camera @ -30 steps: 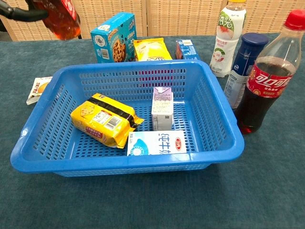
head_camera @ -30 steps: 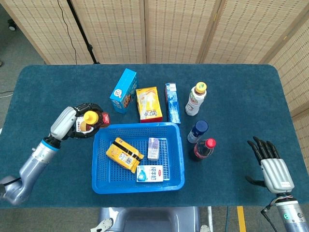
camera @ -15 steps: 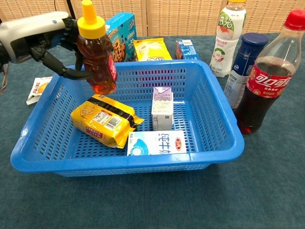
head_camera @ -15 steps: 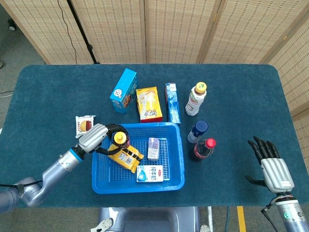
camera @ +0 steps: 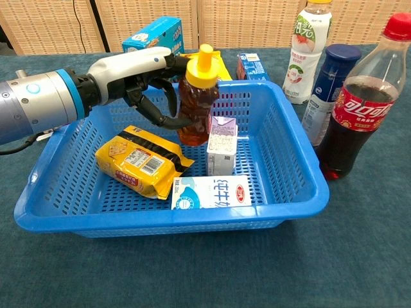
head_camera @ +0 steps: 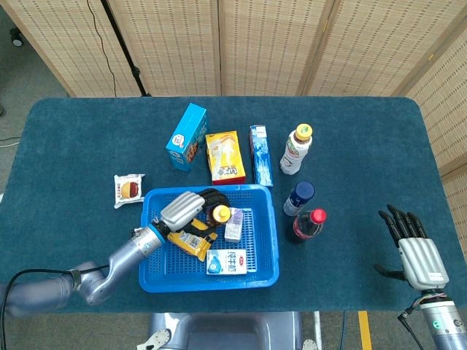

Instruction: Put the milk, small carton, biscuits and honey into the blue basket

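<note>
From the head view, your left hand (head_camera: 191, 211) is over the blue basket (head_camera: 268, 233), its dark fingers (head_camera: 210, 195) wrapped around the honey (head_camera: 220, 214), which hangs upright inside the basket's outline, just beside the small carton (head_camera: 233, 224). In the basket you also have one pack of biscuits (head_camera: 191, 241) partly under your hand and one milk (head_camera: 226, 262) lying flat near the front wall. Your right hand (head_camera: 416, 255) rests well apart at the table's right edge, fingers spread and straight, holding nothing. Outside the basket, count one blue box (head_camera: 186, 137), one yellow bag (head_camera: 225, 157), one slim blue carton (head_camera: 261, 154), three bottles — a white one (head_camera: 295, 149), a dark blue one (head_camera: 298, 197), a cola (head_camera: 307, 224) — and one small snack packet (head_camera: 128, 189) to the basket's left.

From the chest view, your left hand (camera: 138, 74) reaches in over the basket's (camera: 292, 163) back left wall; the curled fingers (camera: 157, 109) clasp the honey (camera: 197, 96) around its amber body, yellow cap up. The bottle's base is close beside the small carton (camera: 220, 146); you cannot tell whether it touches the floor. The biscuits (camera: 138, 160) lie to the left, the milk (camera: 210, 191) in front. Your right hand is out of this frame.
</note>
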`<action>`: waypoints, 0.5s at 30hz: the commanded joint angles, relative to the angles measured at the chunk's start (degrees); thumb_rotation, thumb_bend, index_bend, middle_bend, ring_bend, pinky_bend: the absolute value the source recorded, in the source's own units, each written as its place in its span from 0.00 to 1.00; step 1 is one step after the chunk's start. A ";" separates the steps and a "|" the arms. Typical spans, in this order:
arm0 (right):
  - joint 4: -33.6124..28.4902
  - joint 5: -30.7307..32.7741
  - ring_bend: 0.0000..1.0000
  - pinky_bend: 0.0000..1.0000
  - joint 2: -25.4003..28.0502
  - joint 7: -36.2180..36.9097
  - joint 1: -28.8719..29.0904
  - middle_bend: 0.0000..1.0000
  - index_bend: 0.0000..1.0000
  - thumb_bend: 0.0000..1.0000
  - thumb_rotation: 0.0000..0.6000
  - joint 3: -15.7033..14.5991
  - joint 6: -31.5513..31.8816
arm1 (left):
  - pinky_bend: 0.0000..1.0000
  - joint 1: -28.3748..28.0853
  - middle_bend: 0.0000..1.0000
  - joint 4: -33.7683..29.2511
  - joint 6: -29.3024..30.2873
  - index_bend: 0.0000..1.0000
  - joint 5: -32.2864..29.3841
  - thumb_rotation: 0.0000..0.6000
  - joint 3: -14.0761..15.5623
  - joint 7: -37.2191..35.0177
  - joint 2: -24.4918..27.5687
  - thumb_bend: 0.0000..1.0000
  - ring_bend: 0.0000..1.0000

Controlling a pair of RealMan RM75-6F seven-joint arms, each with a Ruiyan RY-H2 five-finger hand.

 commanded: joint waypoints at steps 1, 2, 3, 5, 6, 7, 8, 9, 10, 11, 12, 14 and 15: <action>0.04 0.02 0.00 0.00 0.13 0.26 -0.13 0.00 0.00 0.00 1.00 0.02 0.21 | 0.34 0.41 0.00 -1.49 1.93 0.00 1.56 1.00 0.89 1.35 1.43 0.16 0.00; 0.04 0.00 0.00 0.00 0.17 0.33 -0.17 0.00 0.00 0.00 1.00 0.01 0.28 | 0.33 0.75 0.00 -1.81 2.83 0.00 1.75 1.00 0.87 1.79 1.77 0.13 0.00; 0.04 -0.04 0.00 0.00 0.20 0.37 -0.20 0.00 0.00 0.00 1.00 0.01 0.34 | 0.31 1.11 0.00 -2.15 3.78 0.00 1.91 1.00 0.80 2.20 2.13 0.11 0.00; -0.03 -0.23 0.00 0.00 0.24 0.45 -0.24 0.00 0.00 0.00 1.00 -0.06 0.42 | 0.27 2.12 0.00 -3.24 6.30 0.00 2.00 1.00 0.35 3.05 3.20 0.09 0.00; -0.06 -0.31 0.00 0.00 0.26 0.46 -0.25 0.00 0.00 0.00 1.00 -0.09 0.45 | 0.25 2.49 0.00 -3.85 7.15 0.00 2.08 1.00 0.26 3.21 3.71 0.08 0.00; -0.10 -0.40 0.00 0.00 0.27 0.43 -0.25 0.00 0.00 0.00 1.00 -0.11 0.48 | 0.24 2.87 0.00 -4.53 8.11 0.00 2.24 1.00 0.09 3.12 4.40 0.08 0.00; -0.15 -0.51 0.00 0.00 0.26 0.33 -0.25 0.00 0.00 0.00 1.00 -0.13 0.53 | 0.24 3.44 0.00 -5.58 9.52 0.00 2.57 1.00 -0.13 2.77 5.71 0.08 0.00; -0.18 -0.56 0.00 0.00 0.24 0.27 -0.26 0.00 0.00 0.00 1.00 -0.14 0.56 | 0.24 3.80 0.00 -6.29 10.27 0.00 2.86 1.00 -0.13 2.59 6.72 0.08 0.00; -0.23 -0.61 0.00 0.00 0.22 0.22 -0.26 0.00 0.00 0.00 1.00 -0.16 0.58 | 0.24 4.19 0.00 -6.88 11.04 0.00 3.07 1.00 -0.21 2.55 7.79 0.08 0.00; -0.29 -0.67 0.00 0.00 0.22 0.18 -0.26 0.00 0.00 0.00 1.00 -0.18 0.60 | 0.24 4.63 0.00 -7.50 11.78 0.00 3.26 1.00 -0.20 2.51 8.95 0.08 0.00; -0.35 -0.77 0.00 0.00 0.21 0.10 -0.28 0.00 0.00 0.00 1.00 -0.21 0.65 | 0.23 5.32 0.00 -8.31 12.82 0.00 3.43 1.00 -0.17 2.33 10.53 0.08 0.00; -0.45 -0.90 0.00 0.00 0.20 -0.04 -0.33 0.00 0.00 0.00 1.00 -0.25 0.78 | 0.21 7.04 0.00 -9.33 15.04 0.00 3.72 1.00 0.15 2.08 13.72 0.08 0.00; -0.50 -0.99 0.00 0.00 0.21 -0.08 -0.34 0.00 0.00 0.00 1.00 -0.30 0.80 | 0.19 7.84 0.00 -9.67 15.81 0.00 3.70 1.00 0.41 2.16 15.02 0.08 0.00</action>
